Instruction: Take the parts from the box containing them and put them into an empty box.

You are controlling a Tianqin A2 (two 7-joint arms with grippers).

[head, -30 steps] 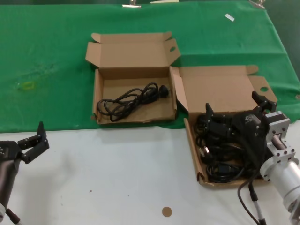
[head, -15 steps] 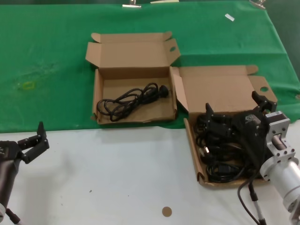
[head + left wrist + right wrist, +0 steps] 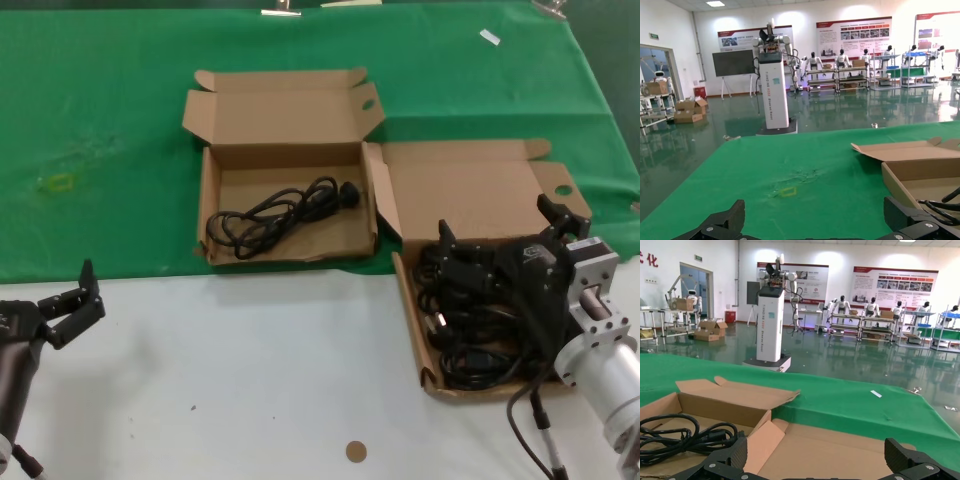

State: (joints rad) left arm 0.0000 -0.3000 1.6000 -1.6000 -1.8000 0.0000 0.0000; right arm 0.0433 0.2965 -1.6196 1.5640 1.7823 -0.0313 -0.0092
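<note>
Our right gripper [image 3: 497, 237] hung with fingers spread wide directly over the cords [image 3: 470, 320] heaped in the full box [image 3: 410, 320]. Away to its left lay the other box [image 3: 212, 215], holding one cord [image 3: 275, 215]. Our left gripper [image 3: 75, 300] waited open, well apart.

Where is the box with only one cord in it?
In the head view, that box sits on the green cloth, left of the fuller box that the right gripper hangs over.
</note>
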